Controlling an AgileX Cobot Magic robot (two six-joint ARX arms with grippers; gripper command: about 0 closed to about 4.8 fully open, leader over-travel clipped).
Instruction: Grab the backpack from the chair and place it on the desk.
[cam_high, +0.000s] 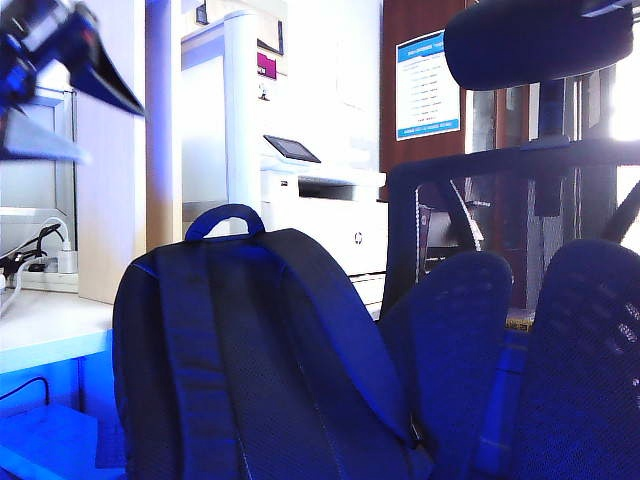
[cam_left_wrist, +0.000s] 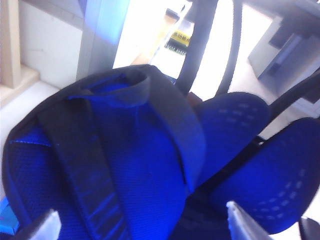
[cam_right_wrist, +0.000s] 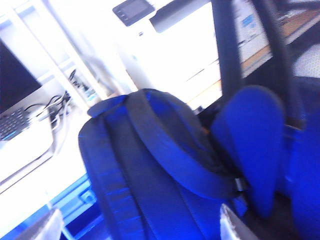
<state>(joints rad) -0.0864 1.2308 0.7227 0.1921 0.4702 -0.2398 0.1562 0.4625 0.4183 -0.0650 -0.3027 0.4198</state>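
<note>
The backpack (cam_high: 250, 350) stands upright on the chair (cam_high: 560, 340), straps facing out, its blue grab loop (cam_high: 224, 218) on top, leaning against the split mesh backrest. The bench (cam_high: 45, 325) lies beside it, its near edge just past the pack's side, with cables (cam_high: 25, 250) on it. Behind stands a white printer (cam_high: 320, 205). The left gripper (cam_left_wrist: 140, 225) hovers above the pack, jaws spread wide, holding nothing; the right gripper (cam_right_wrist: 137, 225) likewise, jaws wide and empty.
</note>
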